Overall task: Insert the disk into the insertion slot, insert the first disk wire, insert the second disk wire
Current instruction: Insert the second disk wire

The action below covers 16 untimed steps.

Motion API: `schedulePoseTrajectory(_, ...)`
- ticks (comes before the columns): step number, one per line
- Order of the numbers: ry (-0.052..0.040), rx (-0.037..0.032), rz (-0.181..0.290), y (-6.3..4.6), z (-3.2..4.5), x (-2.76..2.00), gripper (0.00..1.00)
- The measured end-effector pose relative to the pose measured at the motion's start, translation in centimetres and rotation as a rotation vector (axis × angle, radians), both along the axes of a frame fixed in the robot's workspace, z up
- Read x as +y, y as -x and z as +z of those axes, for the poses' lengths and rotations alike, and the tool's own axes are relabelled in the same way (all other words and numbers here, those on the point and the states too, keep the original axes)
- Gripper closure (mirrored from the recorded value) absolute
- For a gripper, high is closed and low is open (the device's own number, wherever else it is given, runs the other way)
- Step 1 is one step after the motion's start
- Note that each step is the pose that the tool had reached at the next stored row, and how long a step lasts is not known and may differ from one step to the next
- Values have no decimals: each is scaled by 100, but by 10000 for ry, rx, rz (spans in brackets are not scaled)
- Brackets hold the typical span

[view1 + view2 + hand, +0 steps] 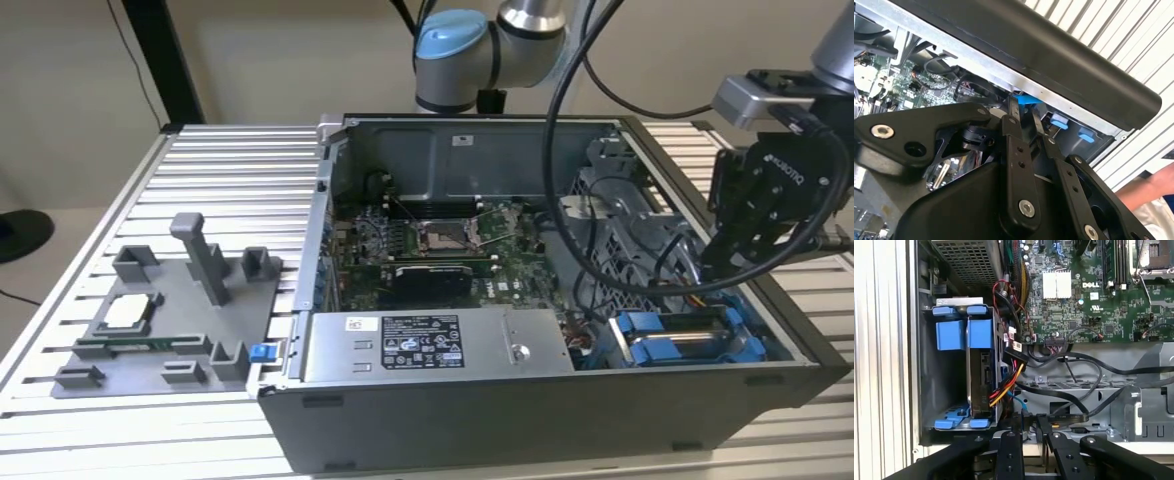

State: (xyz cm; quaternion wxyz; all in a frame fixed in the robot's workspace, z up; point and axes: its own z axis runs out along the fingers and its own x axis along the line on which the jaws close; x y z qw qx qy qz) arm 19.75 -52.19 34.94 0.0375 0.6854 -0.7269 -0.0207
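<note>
1 disk [977,382] (blue-framed) sits in the insertion slot [929,385], near the jaws.

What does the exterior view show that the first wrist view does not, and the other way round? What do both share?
The exterior view adds the grey fixture tray on the table at its left, the labelled top of the power-supply box, and the arm's blue joint. The first wrist view adds the connector end of the disk, on edge in its blue frame, with red and yellow wires running up to it. Both share the insertion slot with blue rails, the green motherboard, and the end effector close to the slot.
</note>
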Motion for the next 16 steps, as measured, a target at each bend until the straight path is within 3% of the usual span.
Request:
schedulePoseTrajectory(8, 1, 8, 0, -3, -15, 15, 0)
schedulePoseTrajectory(9, 1, 8, 0, -3, -15, 15, 100)
schedulePoseTrajectory(16, 0, 8, 0, -2, -10, 15, 100)
